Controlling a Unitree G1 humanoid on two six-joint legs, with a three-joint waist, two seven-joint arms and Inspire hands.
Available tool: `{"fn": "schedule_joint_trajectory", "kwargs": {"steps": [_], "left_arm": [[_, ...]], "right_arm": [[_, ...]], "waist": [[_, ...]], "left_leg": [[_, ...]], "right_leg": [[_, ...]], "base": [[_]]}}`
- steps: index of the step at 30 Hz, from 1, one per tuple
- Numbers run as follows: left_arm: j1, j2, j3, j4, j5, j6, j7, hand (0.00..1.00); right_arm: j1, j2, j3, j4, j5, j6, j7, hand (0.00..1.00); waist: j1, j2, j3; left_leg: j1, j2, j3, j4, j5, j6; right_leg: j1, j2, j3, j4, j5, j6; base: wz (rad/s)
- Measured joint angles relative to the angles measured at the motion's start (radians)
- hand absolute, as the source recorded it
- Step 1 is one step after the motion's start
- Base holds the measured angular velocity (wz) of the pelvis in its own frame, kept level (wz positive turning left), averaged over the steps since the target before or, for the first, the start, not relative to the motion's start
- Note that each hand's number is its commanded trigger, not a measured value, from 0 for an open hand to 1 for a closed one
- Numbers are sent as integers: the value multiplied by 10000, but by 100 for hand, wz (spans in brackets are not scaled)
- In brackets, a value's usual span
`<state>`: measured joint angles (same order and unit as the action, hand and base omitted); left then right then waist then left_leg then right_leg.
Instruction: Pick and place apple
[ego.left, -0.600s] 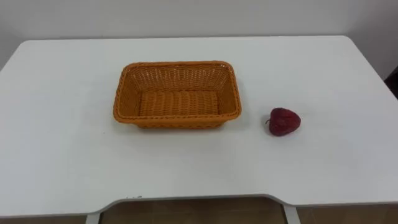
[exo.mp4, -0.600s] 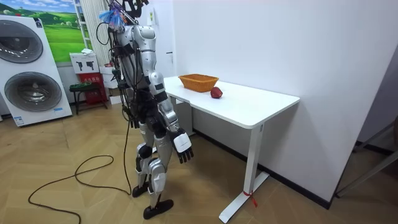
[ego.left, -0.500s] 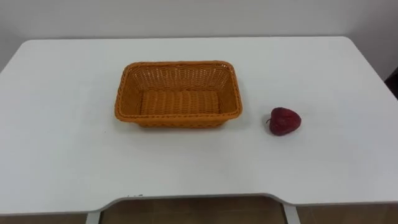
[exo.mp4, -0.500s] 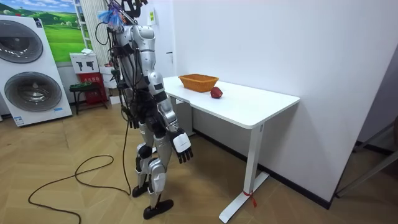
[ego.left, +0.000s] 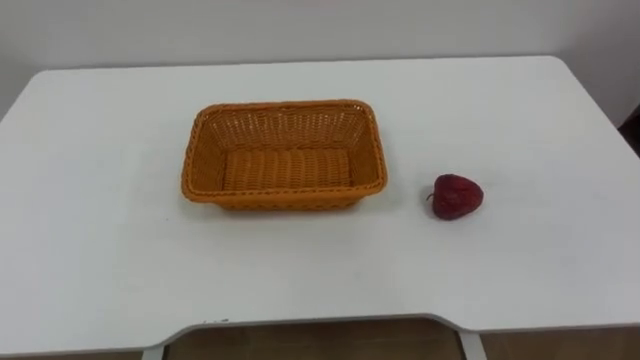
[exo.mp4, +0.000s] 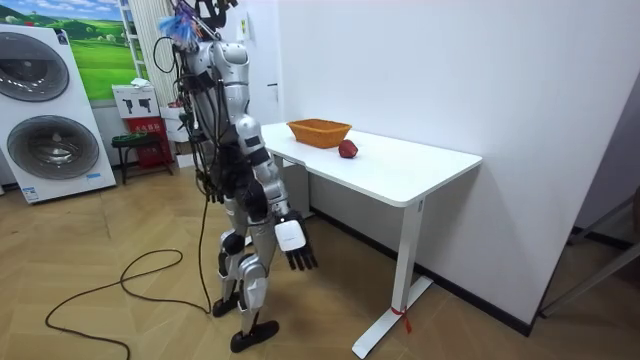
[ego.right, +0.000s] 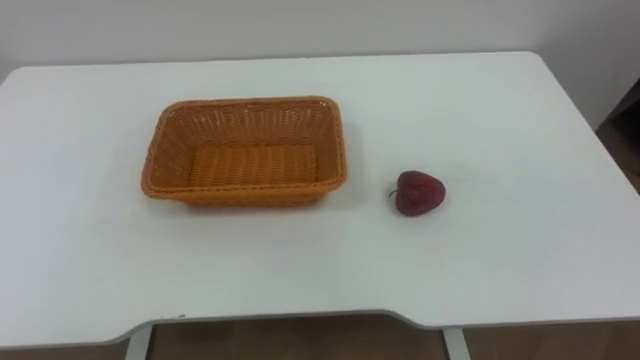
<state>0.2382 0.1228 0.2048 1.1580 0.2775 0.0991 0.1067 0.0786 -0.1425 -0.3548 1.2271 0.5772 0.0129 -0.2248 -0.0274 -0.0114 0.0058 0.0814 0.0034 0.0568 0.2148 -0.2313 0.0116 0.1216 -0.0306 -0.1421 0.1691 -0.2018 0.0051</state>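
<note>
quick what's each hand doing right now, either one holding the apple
Left hand: holding nothing; whether it is open cannot be told.
Right hand: open, fingers relaxed, holding nothing; the apple lies on the table.

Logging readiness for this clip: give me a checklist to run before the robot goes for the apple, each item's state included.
1. Access to the apple: ok; it lies uncovered on the white table, right of the basket.
2. Gap between apple and basket: ok; bare table between them.
3. Room in the basket: ok; upright, nothing inside.
4. The right hand free: ok; fingers relaxed, holding nothing.
5. Height of the right hand: not ok; it hangs below the tabletop.
</note>
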Motion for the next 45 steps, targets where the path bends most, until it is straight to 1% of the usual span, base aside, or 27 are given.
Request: {"fn": "schedule_joint_trajectory", "kwargs": {"steps": [2,3,5,7,10,12,13,14,15,16,17,18,19,20,21,23,24,25,26,29,32,33,35,38,42,43,45], "left_arm": [[129,16,381,-62,-9,-92,64,0],[209,14,439,-110,-17,-134,133,0],[292,46,677,-213,-14,-246,214,0],[297,85,688,-259,-28,-305,226,0],[304,93,700,-428,7,-365,237,0],[302,92,669,-512,16,-393,317,0],[285,93,667,-588,4,-405,318,0],[248,107,664,-647,0,-428,321,0],[221,114,651,-652,-11,-427,321,0],[209,129,518,-663,-18,-424,328,0],[191,146,347,-671,-7,-423,328,0],[182,155,256,-671,-9,-421,331,0],[171,156,169,-673,-20,-420,331,0],[166,147,23,-692,-4,-417,341,0],[166,136,-43,-709,10,-418,341,0],[192,124,-284,-784,34,-417,343,0],[191,128,-328,-787,-5,-418,346,0],[187,113,-337,-785,-24,-420,348,0],[181,101,-346,-782,-20,-416,353,0],[165,103,-540,-782,6,-418,371,0],[162,96,-749,-820,2,-454,368,0],[164,95,-782,-823,-5,-471,369,0],[200,120,-1028,-823,-23,-577,370,0],[197,116,-1128,-802,-121,-649,361,0],[197,120,-1154,-774,-126,-657,343,0],[194,127,-1268,-780,-118,-657,340,0],[157,121,-1331,-792,-106,-667,306,0]], "right_arm": [[-13,-15,-1069,-825,1399,-97,-834,0],[1,-15,-1230,-1127,1811,-138,-1051,0],[6,-25,-1757,-2363,3050,-277,-1926,0],[-32,-40,-1929,-3243,3286,-528,-2548,0],[-203,-57,-2206,-4598,3302,-882,-3530,0],[-210,-54,-2177,-5733,3280,-916,-4175,0],[-216,-56,-2166,-6591,3079,-928,-4570,0],[-240,-57,-2142,-7357,2584,-995,-4982,0],[-259,-55,-2121,-7701,2368,-1034,-5215,0],[-294,-62,-1963,-8417,1928,-1124,-5685,0],[-319,-67,-1765,-9102,1518,-1246,-6069,0],[-330,-70,-1673,-9409,1375,-1267,-6210,0],[-329,-94,-1430,-9949,1013,-1323,-6471,0],[-324,-90,-1225,-10461,414,-1317,-6717,0],[-328,-90,-1134,-10708,-4,-1321,-6809,0],[-389,-105,-891,-11339,-1569,-1457,-6931,0],[-393,-117,-808,-11449,-1903,-1499,-6975,0],[-375,-119,-576,-11773,-2601,-1517,-7129,0],[-378,-119,-335,-12071,-3285,-1523,-7208,0],[-402,-125,317,-12444,-4460,-1567,-7190,0],[-348,-126,954,-12444,-5116,-1579,-7018,0],[-339,-131,1092,-12437,-5225,-1582,-6967,0],[-225,-160,1700,-12400,-5517,-1647,-6536,0],[-202,-168,2233,-12293,-5484,-1648,-5863,0],[-202,-323,2525,-12138,-5210,-1648,-5181,0],[-203,-373,2602,-12107,-5159,-1648,-4967,0],[-202,-559,2743,-12029,-5110,-1648,-4592,0]], "waist": [[-226,81,-12],[-259,98,-16],[-341,111,-14],[-449,92,-37],[-490,58,-49],[-482,33,-50],[-488,29,-54],[-463,10,-46],[-451,-4,-43],[-435,-25,-54],[-435,-51,-47],[-410,-55,-42],[-383,-40,-77],[-268,-76,-85],[-213,-76,-85],[-105,-91,-95],[-50,-91,-95],[35,-80,-89],[91,-41,-75],[166,48,-71],[354,92,-59],[362,92,-58],[363,96,-58],[368,56,-45],[417,15,-28],[510,17,-26],[567,12,-25]], "left_leg": [[3,-8,26,1,1,2],[11,-3,64,1,1,2],[-58,2,131,26,5,6],[-185,-8,135,79,7,9],[-283,-17,195,78,25,30],[-290,-15,220,66,25,30],[-347,-21,223,63,26,30],[-378,-20,224,57,28,30],[-382,-18,233,61,28,30],[-450,-17,237,76,28,30],[-523,-15,238,79,31,32],[-535,-14,237,80,34,33],[-541,-10,236,81,35,33],[-542,-10,245,71,35,32],[-544,-10,250,71,35,32],[-545,-9,251,75,35,32],[-545,-8,251,72,35,32],[-547,-7,250,65,35,32],[-546,-5,249,57,35,32],[-557,-4,223,62,35,32],[-554,3,235,57,36,29],[-553,4,234,58,36,29],[-553,7,228,63,37,29],[-554,7,225,62,37,29],[-543,6,218,65,36,29],[-550,8,222,66,37,29],[-560,12,227,63,37,29]], "right_leg": [[-12,-6,31,15,-3,6],[-25,-7,55,17,-4,7],[-155,-14,55,61,-7,10],[-270,-27,51,164,-17,24],[-368,-26,128,236,-16,28],[-419,-29,147,318,-30,35],[-492,-32,162,326,-36,38],[-559,-30,173,330,-35,37],[-590,-30,180,338,-35,37],[-703,-29,187,361,-34,37],[-736,-26,189,357,-31,34],[-754,-26,187,359,-29,32],[-783,-24,186,360,-26,29],[-852,-24,190,366,-27,29],[-860,-20,207,365,-26,29],[-856,-20,196,357,-23,30],[-856,-19,198,356,-22,30],[-858,-17,203,357,-22,29],[-860,-17,203,350,-22,29],[-850,-22,150,344,-20,26],[-857,-22,143,349,-18,23],[-854,-21,143,347,-18,23],[-846,-20,131,348,-17,22],[-812,-23,130,352,-17,21],[-768,-32,103,349,-16,21],[-776,-33,104,350,-16,21],[-814,-33,104,349,-16,21]], "base": [[-2],[-12],[-9],[2],[-4],[-5],[-3],[-3],[-3],[0],[0],[0],[0],[-4],[0],[0],[0],[0],[0],[2],[0],[0],[0],[0],[0],[0],[0]]}}
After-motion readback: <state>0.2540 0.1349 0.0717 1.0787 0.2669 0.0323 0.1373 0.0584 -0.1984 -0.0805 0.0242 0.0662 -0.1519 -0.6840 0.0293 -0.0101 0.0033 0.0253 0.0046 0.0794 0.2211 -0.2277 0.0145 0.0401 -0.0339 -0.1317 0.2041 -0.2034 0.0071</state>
